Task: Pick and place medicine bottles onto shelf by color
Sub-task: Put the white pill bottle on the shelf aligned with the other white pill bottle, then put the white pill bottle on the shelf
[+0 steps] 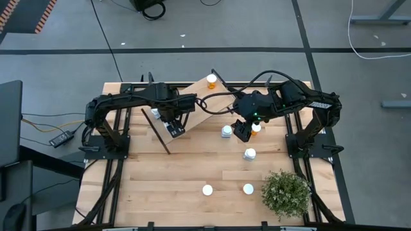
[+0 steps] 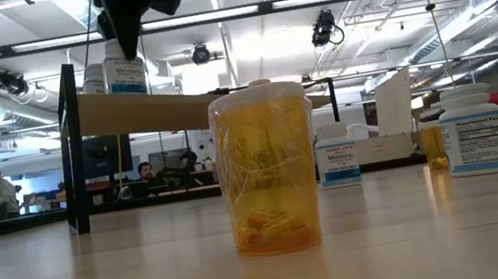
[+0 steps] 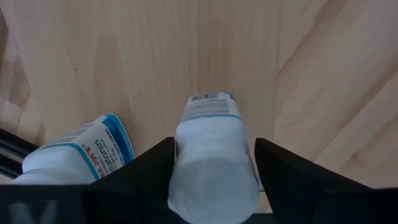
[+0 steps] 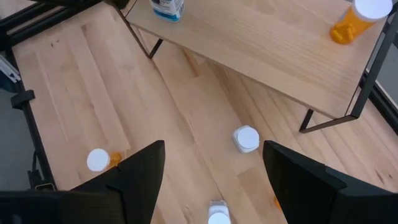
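Observation:
The shelf stands slanted at the table's far middle. Two white bottles stand on its left end. My left gripper points down over one of them, a finger on either side; the other white bottle stands beside it. An orange bottle stands on the shelf's right end. My right gripper hangs open above the table, right of the shelf. Below it are a white bottle and an orange one. My left gripper stands open around the white bottle from above. One finger lies close against the bottle's side, and I cannot tell whether it touches. A gap shows between the bottle and the other finger. The bottle stands upright on the shelf board.
More bottles stand on the table: a white one right of the middle and two near the front. A green potted plant fills the near right corner. An orange bottle stands close before the low camera.

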